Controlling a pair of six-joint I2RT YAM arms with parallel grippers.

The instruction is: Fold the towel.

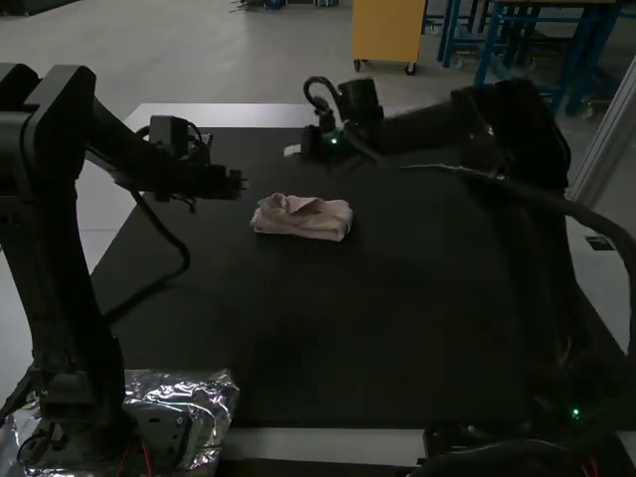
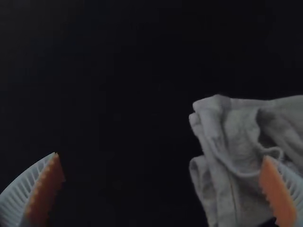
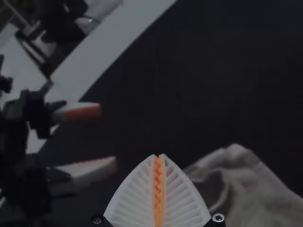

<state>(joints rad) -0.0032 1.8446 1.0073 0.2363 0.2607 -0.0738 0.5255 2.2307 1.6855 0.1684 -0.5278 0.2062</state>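
My left gripper (image 1: pixel 239 183) is just left of the towel (image 1: pixel 316 221) in the high view, and my right gripper (image 1: pixel 290 151) is above and beyond it. The pale towel lies as a compact folded bundle, its top layer rumpled with a raised flap. In the left wrist view, the left gripper (image 2: pixel 161 157) stands wide open, one finger overlapping the view of the towel (image 2: pixel 241 196). The right gripper (image 3: pixel 159 156) is shut with its orange pads together and nothing visible between them; part of the towel (image 3: pixel 251 194) shows beside it.
The black table mat (image 1: pixel 328 328) extends around the towel, with a pale border (image 1: pixel 224 115) along its far edge. Crinkled silver foil (image 1: pixel 204 393) lies at the left arm's base. The two grippers are near each other on the far side.
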